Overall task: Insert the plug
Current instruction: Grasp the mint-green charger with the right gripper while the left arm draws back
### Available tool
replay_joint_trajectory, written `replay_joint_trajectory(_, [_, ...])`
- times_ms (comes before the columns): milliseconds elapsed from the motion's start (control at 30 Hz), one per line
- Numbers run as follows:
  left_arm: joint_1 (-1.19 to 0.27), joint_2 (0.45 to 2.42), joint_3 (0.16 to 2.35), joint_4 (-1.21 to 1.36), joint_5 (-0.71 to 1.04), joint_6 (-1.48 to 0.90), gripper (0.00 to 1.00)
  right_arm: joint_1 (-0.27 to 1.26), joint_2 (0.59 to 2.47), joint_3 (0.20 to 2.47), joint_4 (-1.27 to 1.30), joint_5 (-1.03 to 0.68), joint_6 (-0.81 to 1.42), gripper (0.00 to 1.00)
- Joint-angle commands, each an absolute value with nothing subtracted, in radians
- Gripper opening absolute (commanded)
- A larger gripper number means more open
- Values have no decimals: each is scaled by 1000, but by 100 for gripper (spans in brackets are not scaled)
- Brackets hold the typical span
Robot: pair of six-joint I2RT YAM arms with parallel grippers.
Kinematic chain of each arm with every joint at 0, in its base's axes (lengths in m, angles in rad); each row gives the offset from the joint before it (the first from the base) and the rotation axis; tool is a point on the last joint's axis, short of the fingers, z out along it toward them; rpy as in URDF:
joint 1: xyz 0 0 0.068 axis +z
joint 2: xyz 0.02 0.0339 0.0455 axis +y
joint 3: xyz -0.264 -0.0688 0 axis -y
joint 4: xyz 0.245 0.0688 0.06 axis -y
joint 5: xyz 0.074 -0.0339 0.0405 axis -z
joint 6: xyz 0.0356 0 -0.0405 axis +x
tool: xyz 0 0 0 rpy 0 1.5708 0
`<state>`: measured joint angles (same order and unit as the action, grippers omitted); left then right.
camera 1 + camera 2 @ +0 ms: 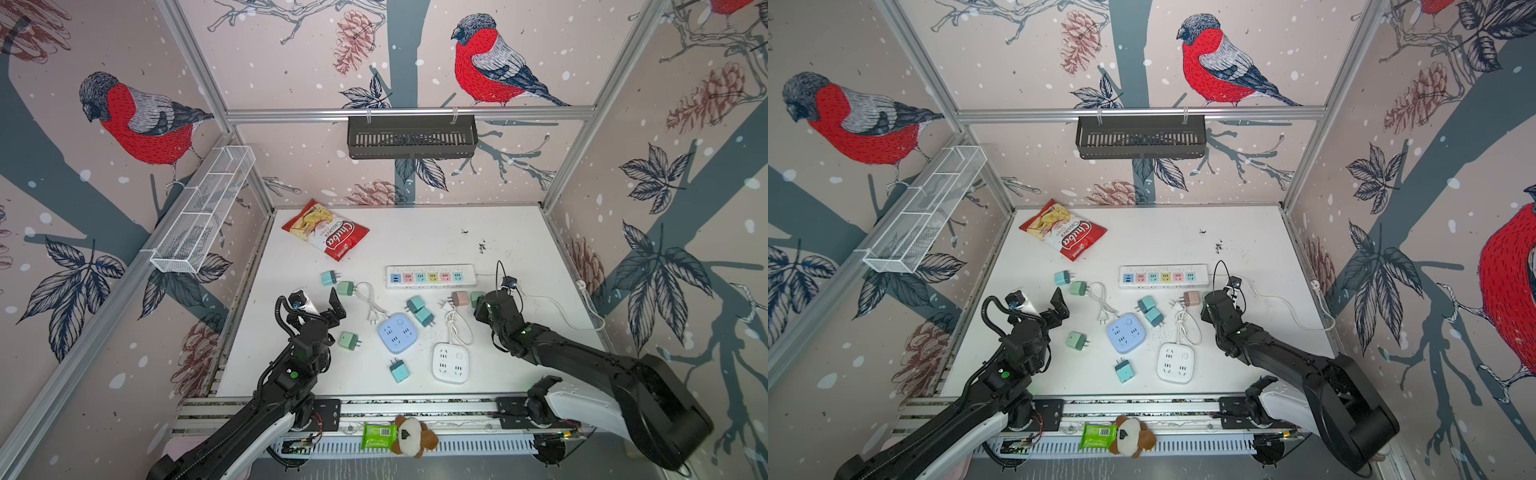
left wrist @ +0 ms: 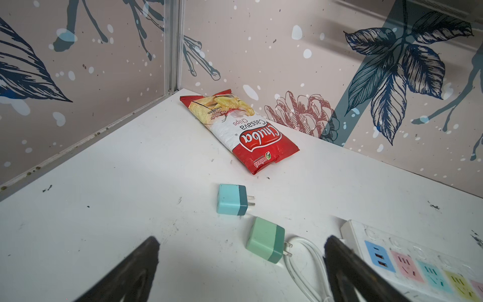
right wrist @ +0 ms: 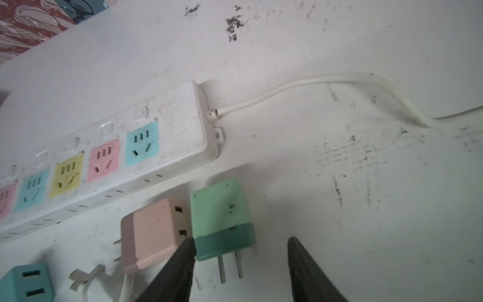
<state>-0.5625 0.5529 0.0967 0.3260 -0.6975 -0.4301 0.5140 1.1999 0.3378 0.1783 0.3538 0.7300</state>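
A mint-green plug (image 3: 222, 217) lies flat on the white table, prongs pointing toward my right wrist. My right gripper (image 3: 240, 241) is open around its prong end. One finger (image 3: 183, 261) touches the plug's dark-green corner; the other stands apart from it. A pink plug (image 3: 154, 235) lies against the green one. Just beyond them is the white power strip (image 3: 167, 123) with coloured sockets, seen in both top views (image 1: 430, 276) (image 1: 1163, 276). In a top view the right wrist hides most of the green plug (image 1: 476, 297). My left gripper (image 2: 241, 240) (image 1: 322, 305) hangs open and holds nothing.
A red chip bag (image 1: 325, 229) lies at the back left. A blue square socket (image 1: 397, 332), a white square socket (image 1: 451, 362), several loose plugs and white cables lie mid-table. The strip's cord (image 3: 339, 81) runs off to the right wall.
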Motion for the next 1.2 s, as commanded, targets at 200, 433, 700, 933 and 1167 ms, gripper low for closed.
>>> replay_joint_trajectory(200, [-560,596,119,369,-693,-456,98,501,1386,403,254,246,689,55])
replay_joint_trajectory(433, [-561,606,123,367,-696,-457,98,504,1383,415,232,294,686,56])
replay_joint_trajectory(700, [-561,612,124,369,-693,-457,98,505,1403,425,220,337,690,57])
replay_joint_trajectory(933, [-560,615,124,371,-691,-457,98,508,1454,461,214,341,681,56])
replay_joint_trajectory(1167, [-561,621,126,371,-691,-456,97,520,1489,481,205,353,679,42])
